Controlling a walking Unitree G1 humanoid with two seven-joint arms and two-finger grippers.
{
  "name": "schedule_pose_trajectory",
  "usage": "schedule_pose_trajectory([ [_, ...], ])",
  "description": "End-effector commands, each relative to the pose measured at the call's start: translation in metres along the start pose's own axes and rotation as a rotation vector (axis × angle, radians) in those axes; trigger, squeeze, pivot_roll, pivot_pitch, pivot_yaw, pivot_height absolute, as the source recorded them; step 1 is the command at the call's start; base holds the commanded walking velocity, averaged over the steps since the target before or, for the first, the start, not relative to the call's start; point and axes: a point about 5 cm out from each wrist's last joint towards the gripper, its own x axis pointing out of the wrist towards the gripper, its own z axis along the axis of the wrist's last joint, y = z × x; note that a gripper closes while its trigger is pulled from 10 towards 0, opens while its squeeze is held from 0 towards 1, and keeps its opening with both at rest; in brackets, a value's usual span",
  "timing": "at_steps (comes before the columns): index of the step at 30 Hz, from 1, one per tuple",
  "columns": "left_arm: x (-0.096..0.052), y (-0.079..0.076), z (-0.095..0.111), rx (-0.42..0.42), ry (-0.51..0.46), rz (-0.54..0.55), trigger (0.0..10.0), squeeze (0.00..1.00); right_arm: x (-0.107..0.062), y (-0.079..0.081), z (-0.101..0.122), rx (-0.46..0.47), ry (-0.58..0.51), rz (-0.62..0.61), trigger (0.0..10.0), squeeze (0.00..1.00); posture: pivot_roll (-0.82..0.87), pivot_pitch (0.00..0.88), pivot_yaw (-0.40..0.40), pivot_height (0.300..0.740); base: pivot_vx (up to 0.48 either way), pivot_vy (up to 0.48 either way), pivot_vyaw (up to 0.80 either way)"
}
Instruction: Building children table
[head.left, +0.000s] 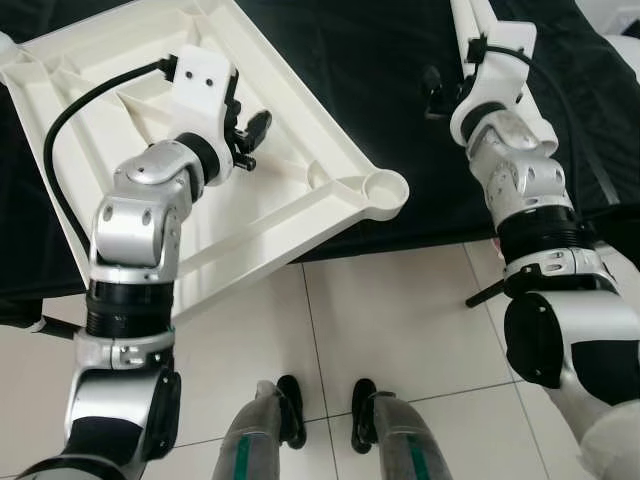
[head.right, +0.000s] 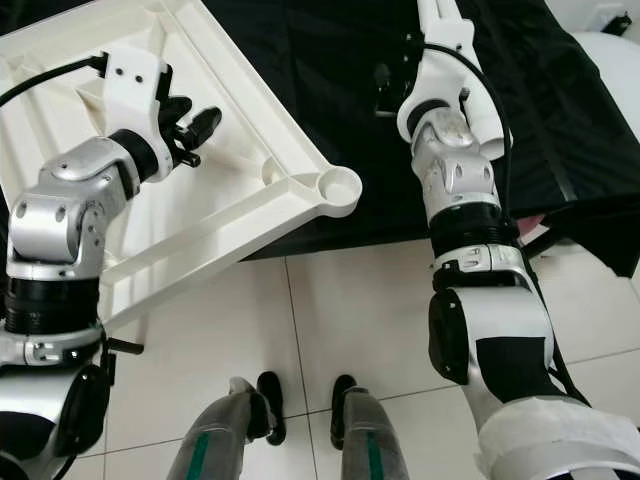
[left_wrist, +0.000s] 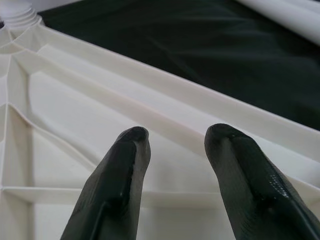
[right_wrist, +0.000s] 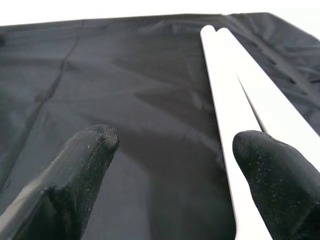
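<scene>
The white plastic tabletop (head.left: 300, 150) lies upside down on a black cloth (head.left: 380, 80), ribs facing up. A round leg socket (head.left: 385, 190) sits at its near corner, and a fitted leg (left_wrist: 20, 17) at another. My left gripper (head.left: 255, 142) hovers open just above the ribbed underside (left_wrist: 75, 100), nothing between its fingers. Two white table legs (right_wrist: 235, 100) lie side by side on the cloth at the far right. My right gripper (head.left: 434, 95) is open over the cloth just left of them, one fingertip (right_wrist: 265, 155) level with the nearer leg.
The cloth ends at a white tile floor (head.left: 400, 320), where my two feet (head.left: 325, 410) stand. The tabletop's near edge overhangs the cloth toward me. A white rounded object (head.right: 610, 40) sits at the far right.
</scene>
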Motion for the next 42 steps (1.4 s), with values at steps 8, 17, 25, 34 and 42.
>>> schedule_pose_trajectory([
  [8, -0.021, 0.004, 0.014, 0.064, -0.151, 0.074, 10.0, 0.00, -0.007, 0.002, 0.023, -0.032, -0.196, 0.001, 10.0, 0.00, 0.00, 0.250, -0.027, 0.740, 0.000, 0.000, 0.00],
  [17, -0.042, 0.005, -0.006, -0.050, -0.180, 0.181, 10.0, 0.00, -0.046, 0.004, -0.008, 0.001, -0.235, 0.060, 10.0, 0.00, -0.02, 0.229, -0.011, 0.740, 0.000, 0.000, 0.00],
  [25, -0.049, 0.000, -0.024, -0.063, -0.168, 0.227, 10.0, 0.00, -0.069, 0.007, -0.032, 0.056, -0.195, 0.096, 10.0, 0.00, -0.02, 0.219, -0.006, 0.740, 0.000, 0.000, 0.00],
  [34, -0.062, 0.007, -0.044, -0.045, -0.133, 0.284, 10.0, 0.00, -0.095, 0.007, -0.060, 0.012, -0.154, 0.070, 10.0, 0.00, -0.02, 0.189, 0.011, 0.740, 0.000, 0.000, 0.00],
  [42, -0.065, 0.009, -0.035, -0.002, -0.160, 0.270, 10.0, 0.00, -0.106, 0.017, -0.064, 0.001, -0.138, 0.106, 10.0, 0.00, -0.01, 0.182, 0.004, 0.740, 0.000, 0.000, 0.00],
])
